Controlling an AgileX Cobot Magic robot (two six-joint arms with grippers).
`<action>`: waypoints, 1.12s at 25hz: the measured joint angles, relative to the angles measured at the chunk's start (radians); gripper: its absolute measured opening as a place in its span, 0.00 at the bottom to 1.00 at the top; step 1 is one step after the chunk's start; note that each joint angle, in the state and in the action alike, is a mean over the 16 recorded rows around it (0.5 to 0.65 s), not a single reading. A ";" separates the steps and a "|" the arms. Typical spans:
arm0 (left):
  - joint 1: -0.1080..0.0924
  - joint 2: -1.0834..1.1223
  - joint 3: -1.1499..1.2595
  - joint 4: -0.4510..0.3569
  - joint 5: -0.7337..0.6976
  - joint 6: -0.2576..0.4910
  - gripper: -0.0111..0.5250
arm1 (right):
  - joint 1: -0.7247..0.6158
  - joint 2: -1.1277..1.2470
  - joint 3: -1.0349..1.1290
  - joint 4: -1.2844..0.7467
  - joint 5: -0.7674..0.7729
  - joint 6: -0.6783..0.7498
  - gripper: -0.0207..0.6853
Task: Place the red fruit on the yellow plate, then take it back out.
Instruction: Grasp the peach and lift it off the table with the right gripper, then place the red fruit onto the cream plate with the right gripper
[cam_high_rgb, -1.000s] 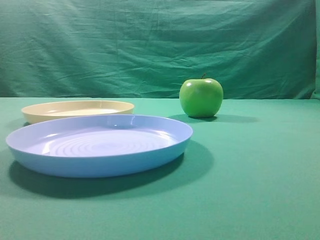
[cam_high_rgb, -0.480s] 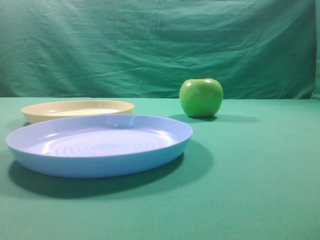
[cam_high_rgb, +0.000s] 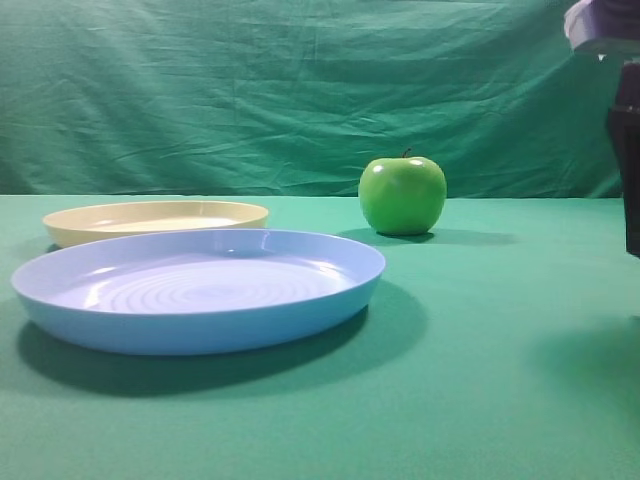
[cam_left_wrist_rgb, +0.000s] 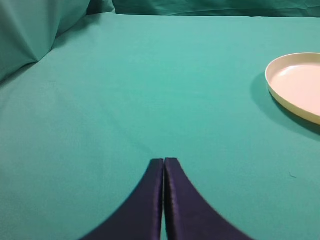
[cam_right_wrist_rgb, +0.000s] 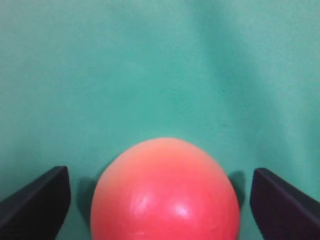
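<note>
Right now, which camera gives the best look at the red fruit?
The right wrist view: the red fruit fills the lower middle of the picture, resting on the green cloth between the open right gripper's fingers. The exterior high and left wrist views do not show it at all.

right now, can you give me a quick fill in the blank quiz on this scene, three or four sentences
1. In the right wrist view, the right gripper is open with the ____ fruit between its fingers.
2. The left gripper is ____, with nothing between its fingers.
3. In the high view, the yellow plate sits behind the larger ____ plate.
4. The fruit right of both plates in the high view is a green ____.

Missing words: red; shut; blue; apple
</note>
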 joint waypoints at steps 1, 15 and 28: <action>0.000 0.000 0.000 0.000 0.000 0.000 0.02 | 0.000 0.007 -0.001 -0.002 0.000 0.001 0.76; 0.000 0.000 0.000 0.000 0.000 0.000 0.02 | 0.004 0.039 -0.248 0.002 0.166 0.002 0.35; 0.000 0.000 0.000 0.000 0.000 0.000 0.02 | 0.164 0.095 -0.685 0.095 0.137 -0.148 0.33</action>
